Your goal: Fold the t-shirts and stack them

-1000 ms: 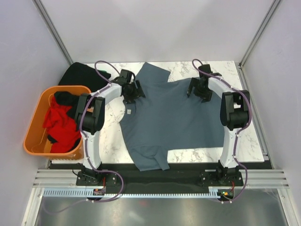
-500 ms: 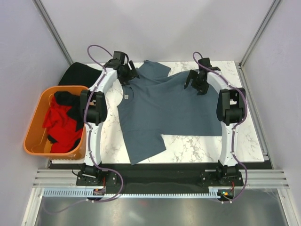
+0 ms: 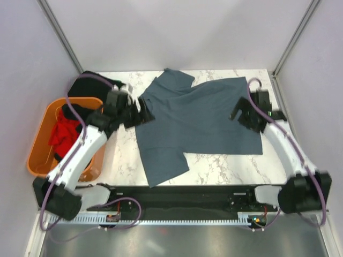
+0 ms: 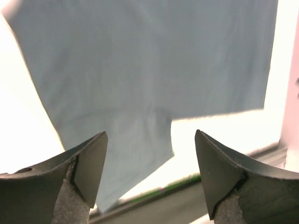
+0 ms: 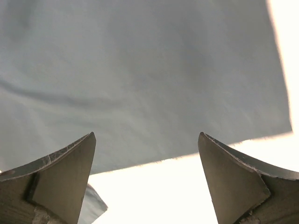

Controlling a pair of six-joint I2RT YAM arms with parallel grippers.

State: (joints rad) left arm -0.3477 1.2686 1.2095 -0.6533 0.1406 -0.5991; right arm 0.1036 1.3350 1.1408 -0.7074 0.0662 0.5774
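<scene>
A slate blue-grey t-shirt (image 3: 198,120) lies spread on the marble table (image 3: 225,166), with one sleeve pointing to the near edge and one to the far edge. My left gripper (image 3: 142,112) is open and empty at the shirt's left edge, near the collar. My right gripper (image 3: 239,114) is open and empty over the shirt's right part. The left wrist view shows the shirt (image 4: 140,70) below the open left gripper (image 4: 149,182). The right wrist view shows the shirt's hem (image 5: 140,70) beyond the open right gripper (image 5: 147,182). A black t-shirt (image 3: 91,83) lies at the back left corner.
An orange plastic basket (image 3: 37,144) stands on the left side of the table and holds a red shirt (image 3: 64,136) and a black one (image 3: 72,112). Grey walls close in the back and both sides. A black strip and metal rail run along the near edge.
The shirt was dragged towards the far edge, then let go. Both grippers have since come back towards me and outwards, and now hang open above the flat shirt.
</scene>
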